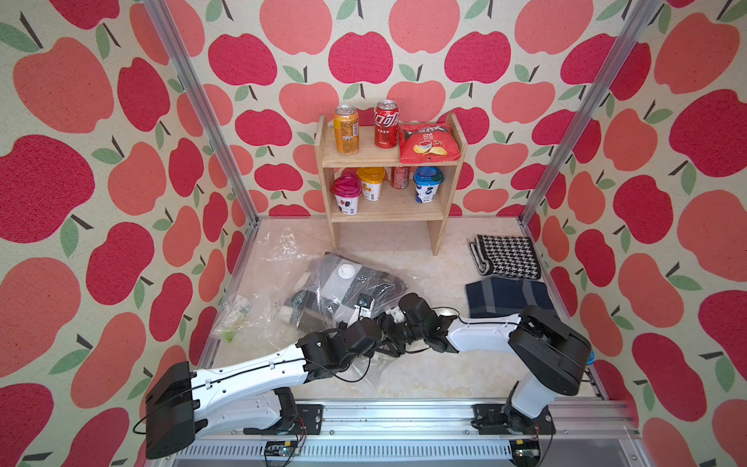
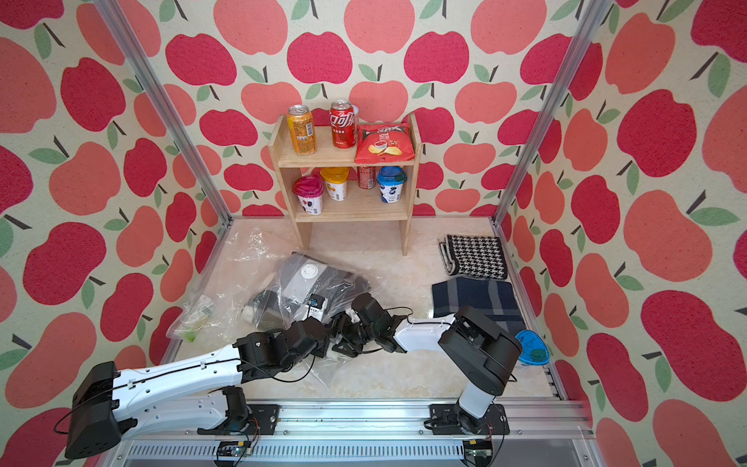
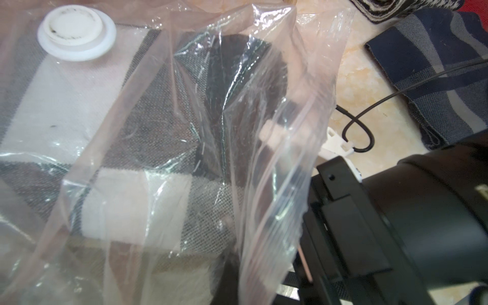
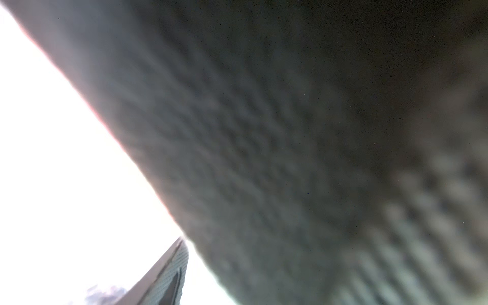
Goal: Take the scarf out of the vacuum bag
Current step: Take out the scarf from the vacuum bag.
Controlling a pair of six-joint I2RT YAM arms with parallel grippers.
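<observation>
so the large clear rectangular plastic vacuum bag (image 1: 323,279) with the round white valve cap (image 3: 76,33) is lying crumpled on the left half of the cream marble-look counter (image 1: 424,376), nearer the left edge than the right, a bit in front of the small wooden shelf (image 1: 442,210) at the far edge. the grey, white and black checked knit scarf (image 3: 148,124) is inside it, folded up under the valve cap

left pincer (image 1: 364,309) is clamped tight; in the left wrist view the film at the bag's mouth rises straight up toward it, so it looks like it's pinching that edge

right pincer (image 1: 390,317) is poked into the bag mouth right beside the left one; one white finger (image 3: 269,133) shows through the plastic. its own wrist view is just blurry dark knit pressed up close, so I can't tell whether it has any scarf, but it's still well open

also there: a small clear plastic bag with green-and-white bits (image 1: 236,319) by the left edge, just beside the vacuum bag; a folded black-and-white houndstooth cloth (image 1: 507,256) and a folded navy checked cloth (image 1: 507,297) side by side along the right edge
</observation>
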